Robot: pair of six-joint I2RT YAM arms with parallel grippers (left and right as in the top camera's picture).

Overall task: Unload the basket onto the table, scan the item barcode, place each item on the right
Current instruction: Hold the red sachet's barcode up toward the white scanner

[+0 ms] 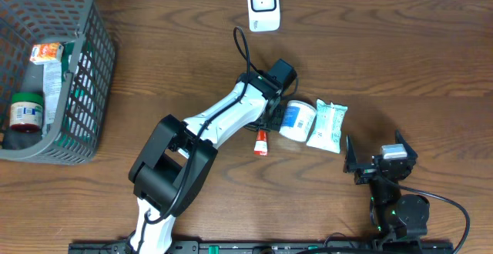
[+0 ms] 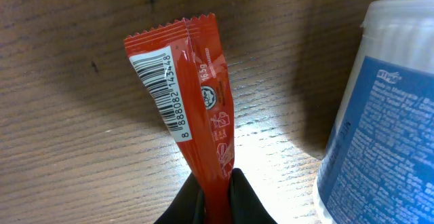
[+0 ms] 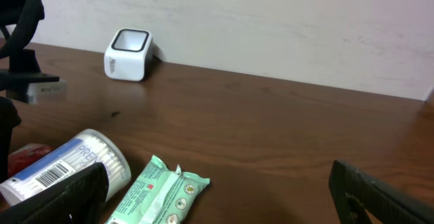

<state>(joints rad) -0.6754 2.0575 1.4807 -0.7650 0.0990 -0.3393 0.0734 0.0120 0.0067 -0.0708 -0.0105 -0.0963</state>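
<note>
item: red sachet (image 2: 203, 108), glossy film, flat and narrow, serrated crimp at its free end, a white barcode panel (image 2: 163, 91) printed along its length

left end effector (image 2: 215, 183): clamped together on the sachet's near end; the long axis runs straight out from the fingers, over the wood-grain desk (image 1: 385, 61), just beside a white tub with a blue label (image 1: 296, 119)

right end effector (image 1: 375, 152): spread wide, holding nothing, well apart from the sachet

barcode scanner (image 1: 263, 5): a rounded white plastic block with a dark window, at the desk's far edge, on the opposite side of the left wrist from the sachet

finding: the left arm is nearer; the barcode must be turned toward the scanner window
</note>
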